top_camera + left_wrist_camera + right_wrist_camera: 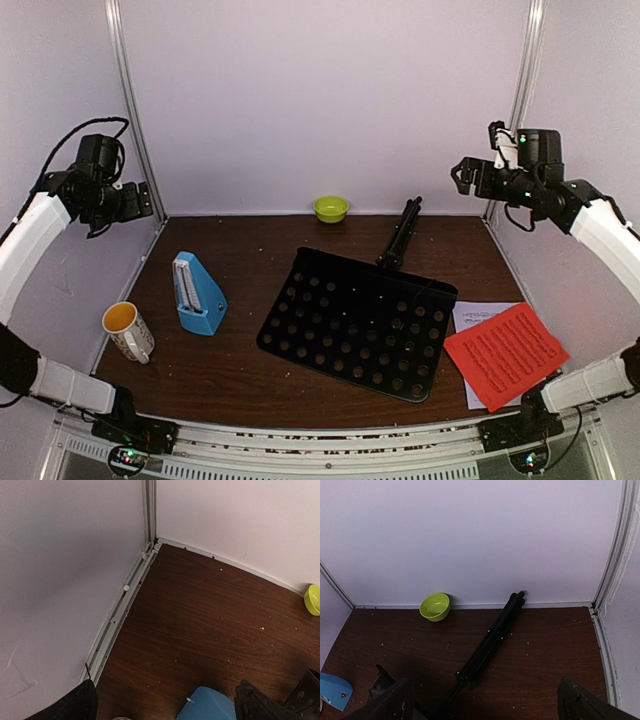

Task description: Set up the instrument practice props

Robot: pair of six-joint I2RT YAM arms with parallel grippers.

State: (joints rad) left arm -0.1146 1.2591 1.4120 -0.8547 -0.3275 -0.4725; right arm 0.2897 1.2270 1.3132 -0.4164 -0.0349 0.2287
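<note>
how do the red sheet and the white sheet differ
Colour: the red sheet is red, the white sheet white. Stacking: the red sheet lies on top, fully visible; the white sheet sits beneath it, mostly covered. Angle: the red sheet is turned askew, the white sheet squarer to the table edge. Both lie flat, right of the music stand.

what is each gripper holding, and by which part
Nothing is held. The left gripper and right gripper are both open and raised, apart from the music stand lying on the table.

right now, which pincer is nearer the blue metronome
Left. The left pincer hangs back and left of the metronome; the right pincer is far off on the opposite side.
</note>
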